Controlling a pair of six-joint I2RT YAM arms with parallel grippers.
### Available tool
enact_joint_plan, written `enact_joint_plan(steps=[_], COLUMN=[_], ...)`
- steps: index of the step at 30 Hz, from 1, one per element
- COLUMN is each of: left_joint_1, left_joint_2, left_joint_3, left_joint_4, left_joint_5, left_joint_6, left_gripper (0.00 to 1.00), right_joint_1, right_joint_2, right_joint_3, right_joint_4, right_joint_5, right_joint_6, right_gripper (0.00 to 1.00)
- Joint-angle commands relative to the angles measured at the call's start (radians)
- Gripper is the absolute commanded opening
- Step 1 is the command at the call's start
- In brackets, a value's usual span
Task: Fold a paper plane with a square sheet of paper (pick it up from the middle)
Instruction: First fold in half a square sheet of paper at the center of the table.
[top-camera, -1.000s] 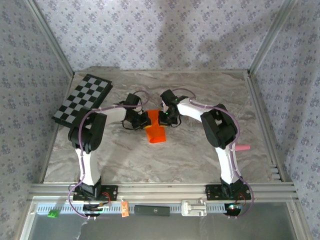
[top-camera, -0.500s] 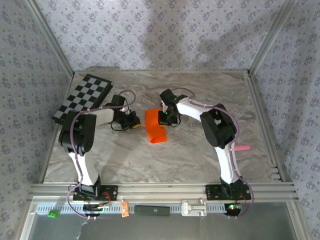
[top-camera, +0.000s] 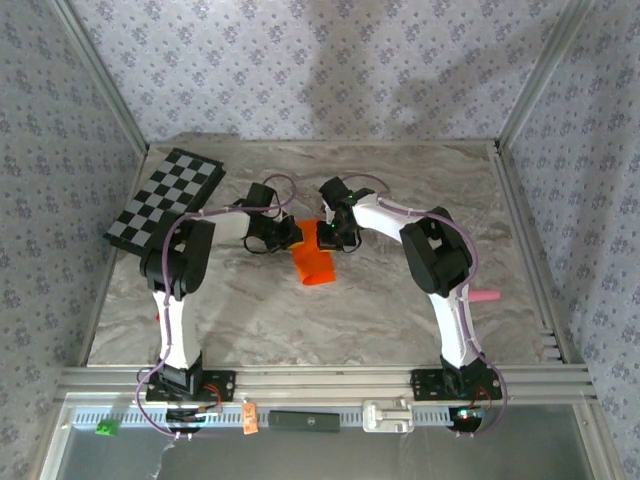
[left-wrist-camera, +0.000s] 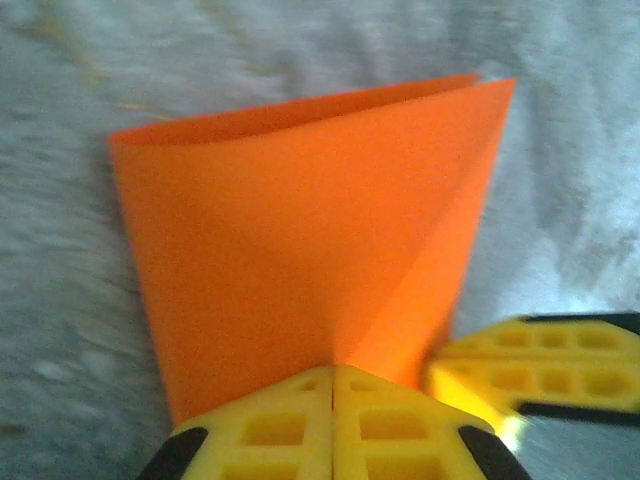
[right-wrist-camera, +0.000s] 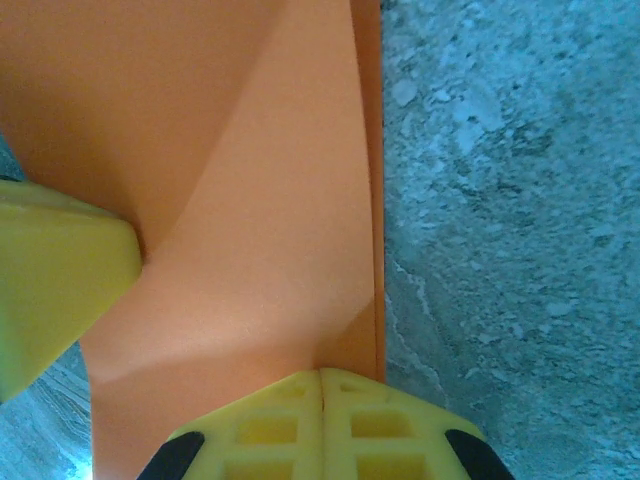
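Surface: grey-white marbled tabletop, matte, boxed in by floral-print walls; a checkerboard lies at the upper left of the overhead frame, and a small pink object sits at the right edge.
Work piece: the square sheet of paper, bright orange, lies at the centre of the overhead frame. It is creased into a narrow, partly folded shape and is not yet a dart.
Material: thin, smooth and plain. In the left wrist view a soft diagonal bend runs from the upper right corner down to my fingertips, and two layers stand slightly parted along the top edge.
Left gripper: my fingers are together with the tips at the sheet's upper left edge. I cannot tell whether a layer is nipped between them.
Right gripper: my fingers are together with the tips at the sheet's upper right edge, just beside the left gripper.
Step (judged): mid-fold, with both tips bearing on one end to set a crease.
Next (judged): one tip should pin the sheet while the other runs along the fold, using light pressure.
Risk (judged): the sheet could skid on the smooth tabletop, or the layers could spring apart.
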Motion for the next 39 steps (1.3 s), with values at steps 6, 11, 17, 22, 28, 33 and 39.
enact_joint_plan(steps=[6, 11, 17, 22, 28, 33, 39], left_joint_1=[0.109, 0.136, 0.062, -0.002, 0.001, 0.042, 0.128], left_joint_2=[-0.014, -0.081, -0.157, -0.089, 0.027, 0.084, 0.109], left_joint_3=[-0.039, -0.019, -0.017, 0.037, 0.114, 0.124, 0.108], left_joint_4=[-0.055, -0.103, -0.011, 0.026, -0.015, -0.024, -0.040], left_joint_5=[-0.118, -0.108, 0.005, 0.013, -0.034, -0.055, -0.121], left_joint_6=[0.033, 0.077, 0.017, -0.040, -0.055, -0.056, -0.010], left_gripper=[0.06, 0.05, 0.05, 0.05, 0.05, 0.05, 0.05], right_joint_1=[-0.025, -0.023, -0.024, -0.023, -0.024, -0.021, -0.025], right_joint_2=[0.131, 0.139, 0.141, 0.143, 0.140, 0.134, 0.136], right_joint_3=[-0.065, -0.040, -0.028, -0.031, -0.036, -0.047, -0.050], right_joint_4=[-0.183, -0.197, -0.205, -0.203, -0.208, -0.208, -0.215], right_joint_5=[0.210, 0.218, 0.220, 0.218, 0.218, 0.221, 0.220], right_joint_6=[-0.050, -0.073, -0.080, -0.080, -0.087, -0.091, -0.103], right_gripper=[0.03, 0.03, 0.03, 0.03, 0.03, 0.03, 0.03])
